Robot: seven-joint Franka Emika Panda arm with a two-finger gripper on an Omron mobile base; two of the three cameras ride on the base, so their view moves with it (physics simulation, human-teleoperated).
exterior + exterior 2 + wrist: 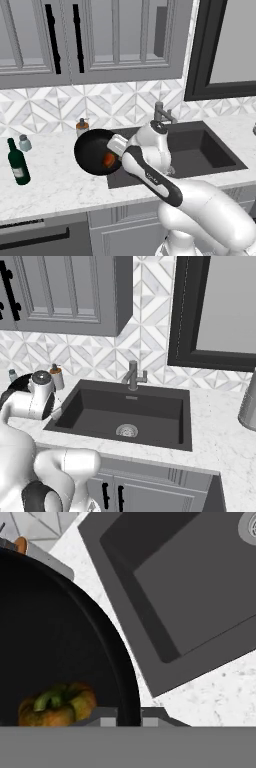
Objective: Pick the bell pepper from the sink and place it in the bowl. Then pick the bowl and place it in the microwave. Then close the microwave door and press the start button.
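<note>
My gripper [117, 151] is shut on the rim of the glossy black bowl [94, 151], holding it tilted above the counter just left of the sink [200, 145]. The red-orange bell pepper [109, 160] lies inside the bowl, low against the wall near my fingers. In the hand view the bowl [55, 642] covers the left side, the pepper [57, 704] sits with its green stem up, and the gripper [129, 718] pinches the rim. The sink basin [125, 413] holds nothing but its drain [127, 430]. The microwave and its door are out of view.
A dark green bottle [18, 162] and a small jar [24, 143] stand on the counter at the left, and a soap dispenser [82, 126] by the backsplash. The faucet [132, 375] rises behind the sink. Cabinets [100, 40] hang overhead. A grey metal object [248, 403] stands far right.
</note>
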